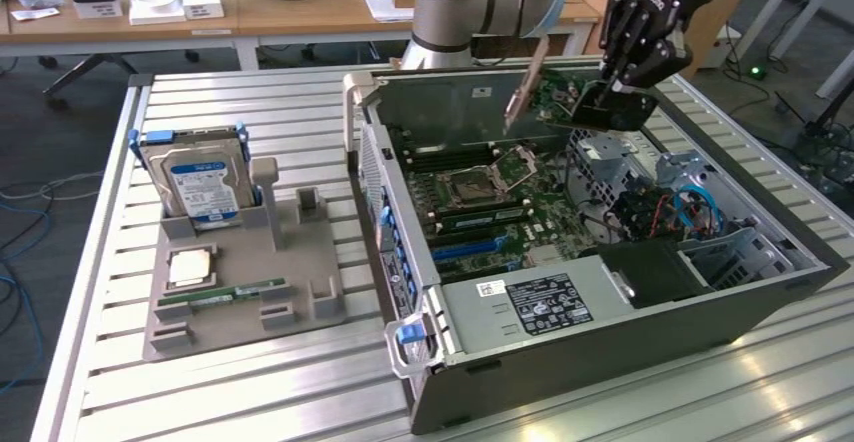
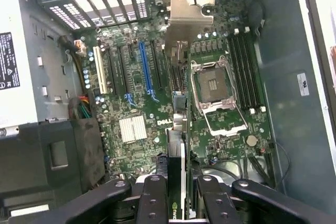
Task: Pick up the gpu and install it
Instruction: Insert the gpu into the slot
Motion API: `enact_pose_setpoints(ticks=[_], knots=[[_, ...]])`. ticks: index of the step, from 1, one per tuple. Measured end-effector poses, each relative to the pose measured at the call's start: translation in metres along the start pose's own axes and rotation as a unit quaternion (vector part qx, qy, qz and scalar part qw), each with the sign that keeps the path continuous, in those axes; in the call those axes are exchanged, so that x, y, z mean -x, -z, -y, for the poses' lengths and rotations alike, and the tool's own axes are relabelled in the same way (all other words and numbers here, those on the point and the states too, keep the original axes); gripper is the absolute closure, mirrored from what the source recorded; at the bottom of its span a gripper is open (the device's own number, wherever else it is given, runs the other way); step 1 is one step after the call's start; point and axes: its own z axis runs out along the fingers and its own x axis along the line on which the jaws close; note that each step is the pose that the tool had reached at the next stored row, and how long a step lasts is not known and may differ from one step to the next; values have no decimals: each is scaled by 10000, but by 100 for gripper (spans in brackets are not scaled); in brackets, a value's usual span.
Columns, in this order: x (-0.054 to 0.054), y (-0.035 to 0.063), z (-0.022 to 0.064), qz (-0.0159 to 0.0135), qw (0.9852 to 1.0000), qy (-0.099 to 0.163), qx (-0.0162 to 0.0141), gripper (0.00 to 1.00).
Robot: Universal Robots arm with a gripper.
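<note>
Hanging clamped in the hand (image 2: 178,184), the gpu (image 2: 181,129) hovers above the motherboard (image 2: 131,98).

Amb. light bright, even. Glare on table slats (image 1: 747,382) far fr. gripper (image 1: 607,97); case interior (image 1: 641,262) below gripper in shadow.

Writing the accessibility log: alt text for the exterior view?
The gripper holds the graphics card tilted above the open computer case, over its motherboard. At the exterior view's left, a grey tray carries a hard drive and a memory stick.
</note>
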Motion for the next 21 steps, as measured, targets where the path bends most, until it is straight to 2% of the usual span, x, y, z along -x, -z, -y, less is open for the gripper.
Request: enact_pose_setpoints(ticks=[5, 13, 21], knots=[[1, -14, 0, -1, 9999, 131, -69, 74], [2, -47, 1, 5, 9992, 349, -217, 74], [3, -68, 2, 2, 9979, 566, -320, 74]])
